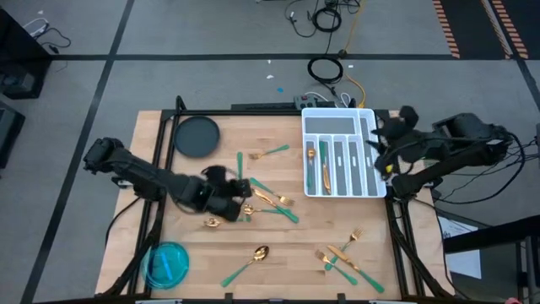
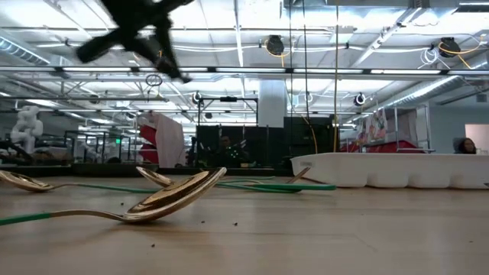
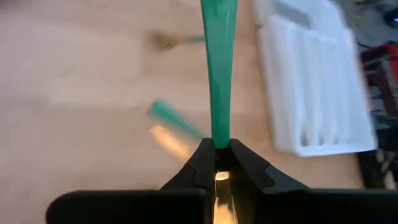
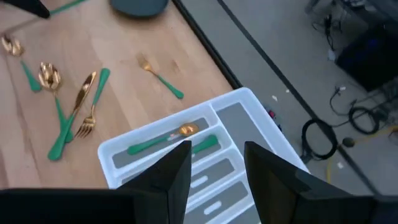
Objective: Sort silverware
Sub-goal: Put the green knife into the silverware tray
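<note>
Silverware, gold-headed with slim green handles, scattered over the wooden worktop (image 1: 169, 241): one piece (image 3: 217, 68) clamped in the left gripper (image 1: 226, 199) jaws, best carried level to the white divided plastic tray (image 1: 339, 154), right gripper (image 4: 217, 163) jaws parted, empty, above it.

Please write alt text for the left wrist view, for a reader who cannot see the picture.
The left gripper is shut on a green-handled utensil, whose handle points away from the camera above the wooden table. The white divided tray lies beyond, and other silverware shows only as blurred shapes.
</note>
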Controlling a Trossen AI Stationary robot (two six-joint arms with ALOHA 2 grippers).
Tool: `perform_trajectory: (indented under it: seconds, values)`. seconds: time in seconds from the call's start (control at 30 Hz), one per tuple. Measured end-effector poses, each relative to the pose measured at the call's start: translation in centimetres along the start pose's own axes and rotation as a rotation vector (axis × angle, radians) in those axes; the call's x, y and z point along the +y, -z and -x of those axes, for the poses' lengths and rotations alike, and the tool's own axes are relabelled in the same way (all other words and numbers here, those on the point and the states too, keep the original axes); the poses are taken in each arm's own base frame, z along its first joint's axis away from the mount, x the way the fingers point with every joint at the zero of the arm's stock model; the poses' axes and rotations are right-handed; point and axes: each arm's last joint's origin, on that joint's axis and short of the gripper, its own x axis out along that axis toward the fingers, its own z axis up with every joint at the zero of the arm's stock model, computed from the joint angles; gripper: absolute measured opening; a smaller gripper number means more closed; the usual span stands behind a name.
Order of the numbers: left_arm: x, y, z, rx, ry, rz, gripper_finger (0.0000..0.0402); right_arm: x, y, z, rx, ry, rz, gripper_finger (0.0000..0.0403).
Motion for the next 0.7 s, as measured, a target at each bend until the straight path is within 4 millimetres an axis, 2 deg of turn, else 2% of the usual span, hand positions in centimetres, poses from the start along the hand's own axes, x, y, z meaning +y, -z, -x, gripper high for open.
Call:
perform_trajectory:
  seconds: [0.17,0.4,0.53,0.7]
  values:
    - [-3.1,-3.5,-2.1,-0.047,0.132,-0.056,0.0027,-1.7,0.9,1.3,-0.037,-0.011,-0.058,0.0141]
    - [-5.4,-8.2,-6.4,-0.057,0.268,-0.059,0.0027,-2.9,1.5,2.0,-0.08,0.039,-0.054,0.0141]
    - [-6.5,-9.4,-9.2,-0.055,0.378,-0.009,0.0027,-2.9,1.6,1.9,-0.082,0.051,-0.028,0.0141]
    - [-7.8,-9.4,-12.0,-0.043,0.532,0.06,0.0027,-2.4,2.3,0.9,-0.054,0.081,-0.011,0.0141]
